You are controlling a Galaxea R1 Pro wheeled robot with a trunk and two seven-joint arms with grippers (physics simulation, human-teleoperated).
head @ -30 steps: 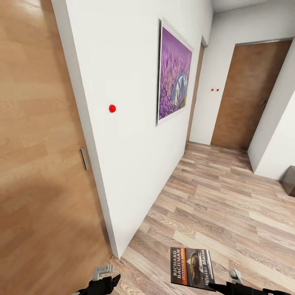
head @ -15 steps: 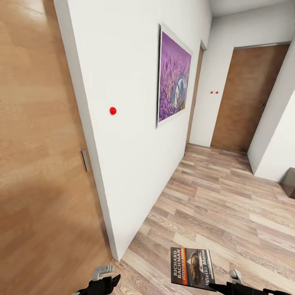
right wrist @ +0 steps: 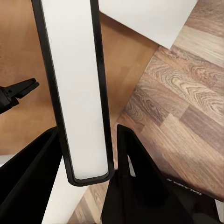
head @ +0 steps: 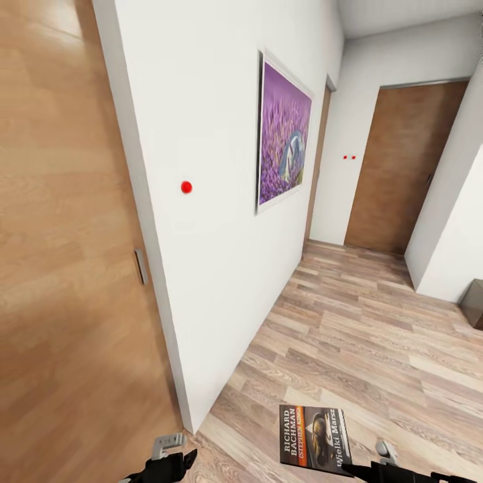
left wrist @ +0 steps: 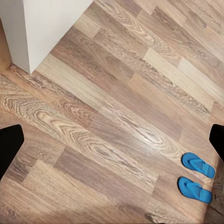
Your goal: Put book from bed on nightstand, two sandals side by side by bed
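Note:
The book hangs flat over the plank floor at the bottom of the head view, dark cover with orange band facing up. My right gripper is shut on its near edge. In the right wrist view the book shows edge-on, white pages between dark covers, clamped between the black fingers of the right gripper. My left gripper is open and holds nothing. In the left wrist view the left gripper has its fingers spread wide over the floor. The two blue sandals lie side by side on the planks.
A white wall corner juts out just ahead on the left, with a wooden door beside it. A purple painting hangs on that wall. The plank hallway runs to a brown door. A dark box stands at the right edge.
The whole head view has shifted slightly, with the wall and painting sliding down a little, so the camera moved. The book and both grippers keep their places in the view.

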